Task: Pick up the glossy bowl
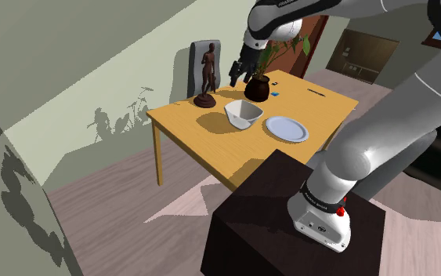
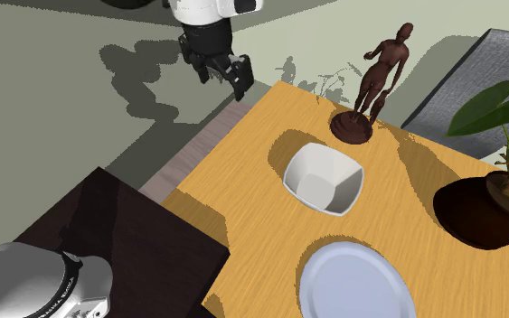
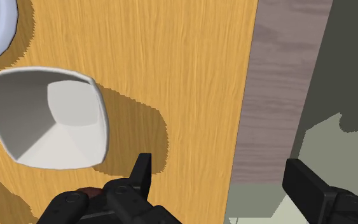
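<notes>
The white bowl (image 2: 325, 178) sat upright on the wooden table (image 2: 252, 226), with nothing touching it. The black gripper (image 2: 224, 81) hung near the table's upper-left corner, well apart from the bowl, its fingers spread and nothing between them. A pale plate (image 2: 353, 282) lay near the bowl, toward the lower edge. A brown figurine (image 2: 376, 81) stood beyond the bowl, and a dark potted plant (image 2: 483, 212) stood at the right. The dark stand (image 2: 117, 235) sat at the lower left.

Nothing is reading clearly here. Small dark lettering is showing on the arm's base (image 2: 40, 285) and on its upper link (image 1: 289, 5), but it is appearing too small to make out.
</notes>
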